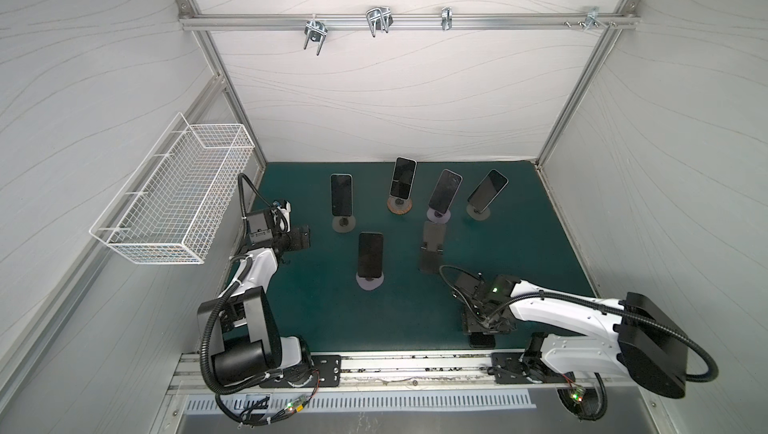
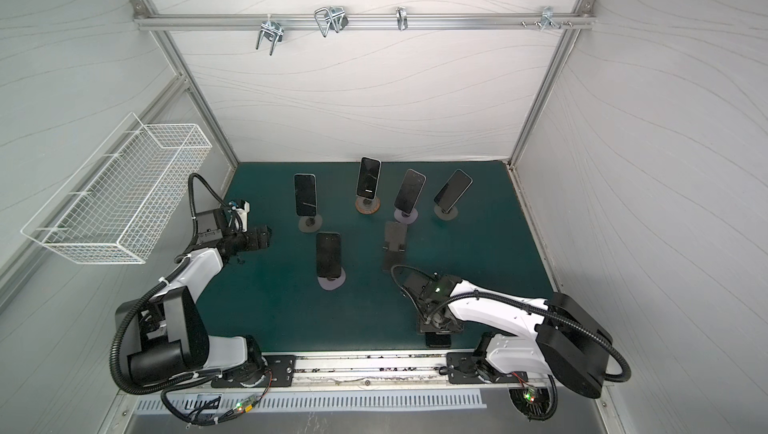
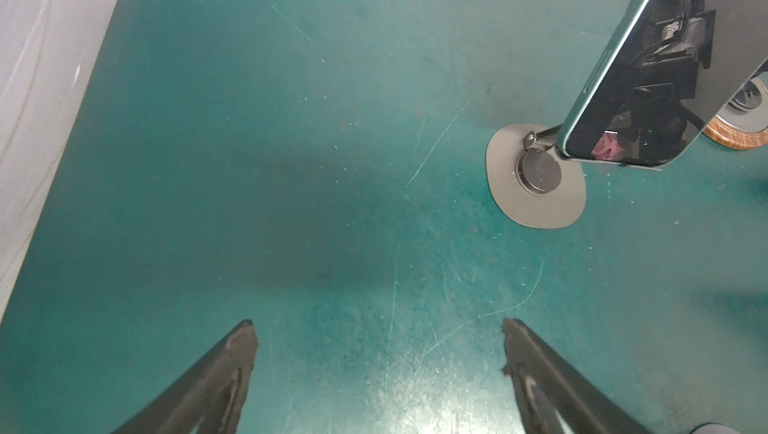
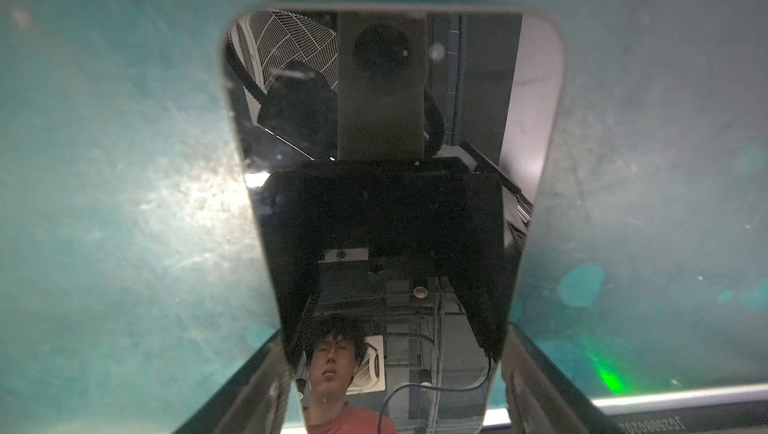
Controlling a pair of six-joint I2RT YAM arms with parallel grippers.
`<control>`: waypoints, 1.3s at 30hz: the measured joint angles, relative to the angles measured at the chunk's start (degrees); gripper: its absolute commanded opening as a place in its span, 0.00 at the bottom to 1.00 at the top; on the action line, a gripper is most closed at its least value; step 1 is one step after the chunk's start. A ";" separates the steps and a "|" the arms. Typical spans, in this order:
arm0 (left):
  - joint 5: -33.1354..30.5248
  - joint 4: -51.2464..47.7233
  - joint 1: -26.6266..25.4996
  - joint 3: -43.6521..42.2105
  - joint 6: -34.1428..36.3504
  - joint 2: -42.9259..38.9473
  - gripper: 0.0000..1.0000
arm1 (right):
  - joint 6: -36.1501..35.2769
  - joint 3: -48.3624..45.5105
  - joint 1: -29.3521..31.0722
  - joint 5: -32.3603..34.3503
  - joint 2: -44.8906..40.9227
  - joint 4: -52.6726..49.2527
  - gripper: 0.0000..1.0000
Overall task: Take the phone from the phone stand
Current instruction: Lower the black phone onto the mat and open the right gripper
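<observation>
A dark, glossy phone (image 4: pixel 390 203) lies flat on the green mat near the table's front edge, and its end peeks out under my right arm in both top views (image 1: pixel 482 341) (image 2: pixel 437 340). My right gripper (image 4: pixel 392 334) (image 1: pixel 484 328) straddles its near end, with a finger close on each side. A thin strip of mat shows between one finger and the phone's edge, so the jaws stand slightly open. The empty dark phone stand (image 1: pixel 432 244) (image 2: pixel 395 240) sits just behind. My left gripper (image 3: pixel 376 323) (image 1: pixel 305 237) hovers open and empty over bare mat at the left.
Several other phones rest on round-based stands: one at the left (image 1: pixel 341 195) (image 3: pixel 648 91), three along the back (image 1: pixel 403 178), and one in the middle (image 1: pixel 370 255). A white wire basket (image 1: pixel 174 199) hangs on the left wall. A metal rail (image 1: pixel 415 363) runs along the front.
</observation>
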 measured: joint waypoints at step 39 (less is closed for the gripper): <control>0.02 0.00 0.00 0.00 0.02 0.00 0.94 | -6.08 12.76 -11.13 11.37 -13.33 -2.38 0.85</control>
